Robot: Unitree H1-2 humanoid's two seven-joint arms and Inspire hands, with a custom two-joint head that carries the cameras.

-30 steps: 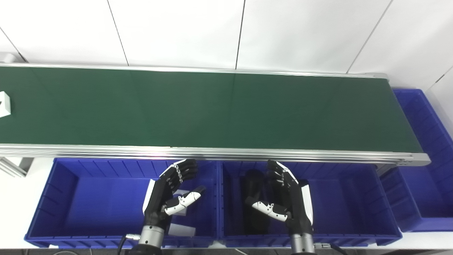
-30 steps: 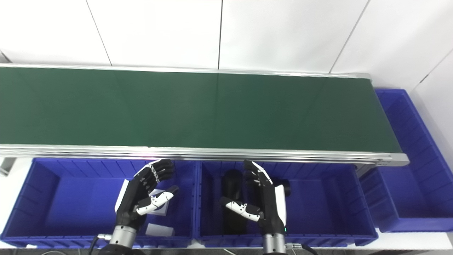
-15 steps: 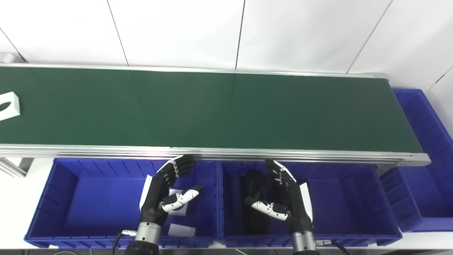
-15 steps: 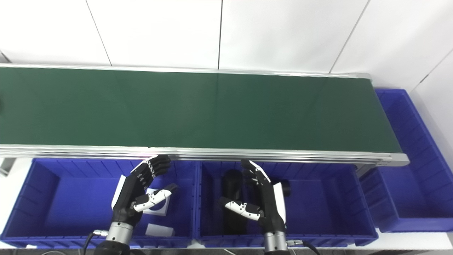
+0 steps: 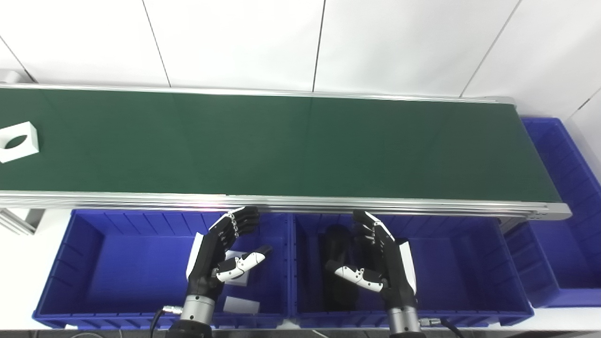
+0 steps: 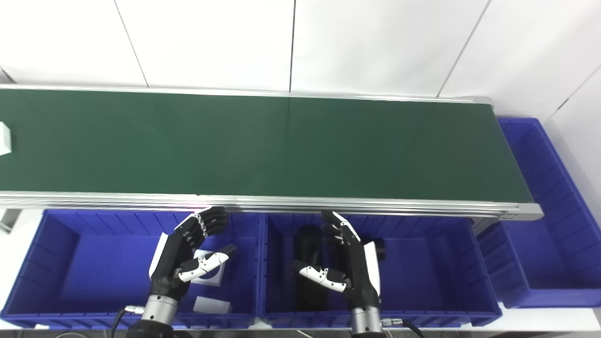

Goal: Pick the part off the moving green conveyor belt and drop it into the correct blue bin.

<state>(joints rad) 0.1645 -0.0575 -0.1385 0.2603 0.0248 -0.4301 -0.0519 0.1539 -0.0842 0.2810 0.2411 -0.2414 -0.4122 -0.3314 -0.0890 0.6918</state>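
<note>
While the part (image 5: 18,142) lay flat at the belt's (image 5: 300,145) far left end, the left eye view showed both hands empty with fingers apart: the left hand (image 5: 224,257) over the left bin (image 5: 84,244), the right hand (image 5: 380,266) over the middle bin (image 5: 469,263). The part lay up and leftward, nearer the left hand.

From the right eye view, only the part's edge (image 6: 3,138) showed at the frame's left border.

1 belt (image 5: 300,145) carries 1 white part (image 5: 18,141), far left of the hands. 3 blue bins: 1 (image 5: 89,263) under the left hand, 1 (image 5: 469,267) under the right, 1 (image 5: 563,253) farther right.
</note>
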